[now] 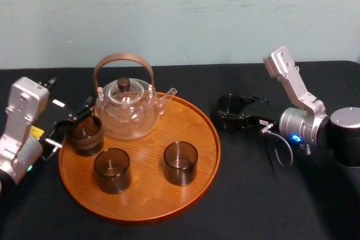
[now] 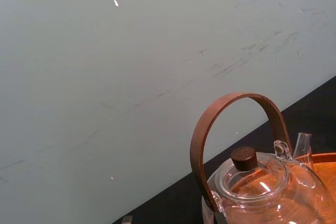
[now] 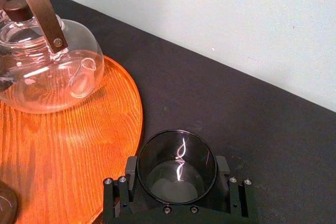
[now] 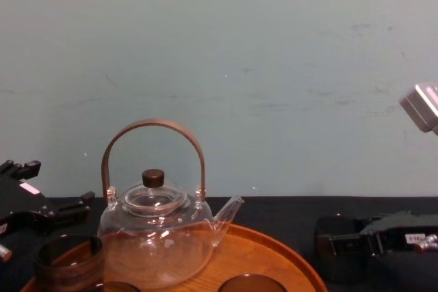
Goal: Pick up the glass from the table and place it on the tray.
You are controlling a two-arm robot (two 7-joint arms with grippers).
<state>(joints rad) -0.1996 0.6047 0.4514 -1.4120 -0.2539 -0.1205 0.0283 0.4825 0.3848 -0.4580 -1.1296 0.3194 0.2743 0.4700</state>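
Observation:
The glass (image 1: 229,107) is a dark, smoky tumbler standing on the black table just right of the tray (image 1: 188,119), a large round orange-brown wooden tray with a low rim. My right gripper (image 1: 230,115) reaches in from the right and is low around the glass. In the right wrist view both fingers (image 3: 130,167) press against the sides of the glass (image 3: 177,156), which still rests on the cloth beside the tray's rim (image 3: 137,114). My left gripper (image 1: 70,125) stays at the tray's left edge with its fingers spread, behind a dark glass (image 1: 86,134) on the tray.
A clear glass teapot (image 1: 126,111) with a brown hoop handle stands at the back of the tray. Two more dark glasses (image 1: 112,170) (image 1: 180,162) sit toward its front. A pale wall closes off the table's far edge.

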